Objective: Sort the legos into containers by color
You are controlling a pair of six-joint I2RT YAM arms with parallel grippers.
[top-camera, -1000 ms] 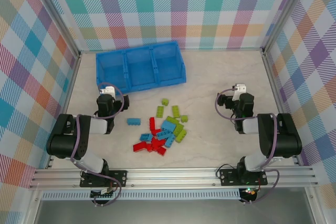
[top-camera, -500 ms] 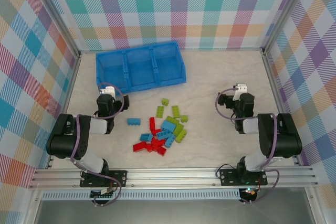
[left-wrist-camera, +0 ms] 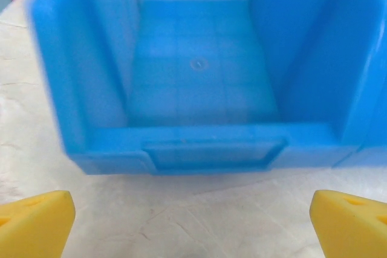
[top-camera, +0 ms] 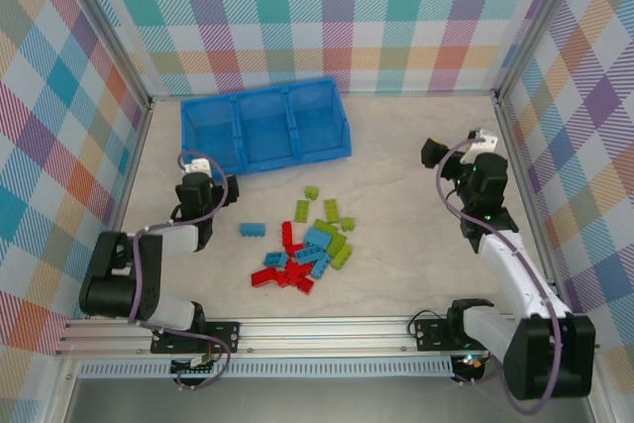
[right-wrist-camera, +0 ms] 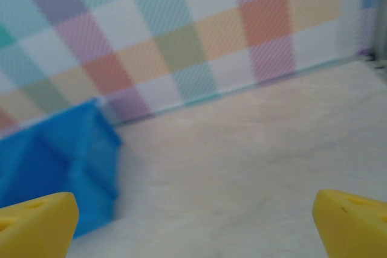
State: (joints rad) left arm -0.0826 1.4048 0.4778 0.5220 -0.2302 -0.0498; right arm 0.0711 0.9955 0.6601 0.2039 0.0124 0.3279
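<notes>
Right gripper point(top-camera: 464, 154) has swung out toward the far right wall; left gripper point(top-camera: 195, 167) has shifted slightly back and left.

Item 1: small studded plastic bricks point(top-camera: 309, 241), red, light blue and lime green, heaped loose at mid-table. One light blue brick point(top-camera: 252, 230) lies apart, left of the heap.

Item 2: long blue plastic tray point(top-camera: 297, 158), three compartments, beyond the heap near the back wall.

Item 3: both grippers. I see the yellow fingertips point(left-wrist-camera: 36, 222) spread wide and gripping nothing. The left one faces the tray's left-end compartment.

Item 4: pale marbled table point(top-camera: 416, 245), plaid walls point(top-camera: 327, 17).
</notes>
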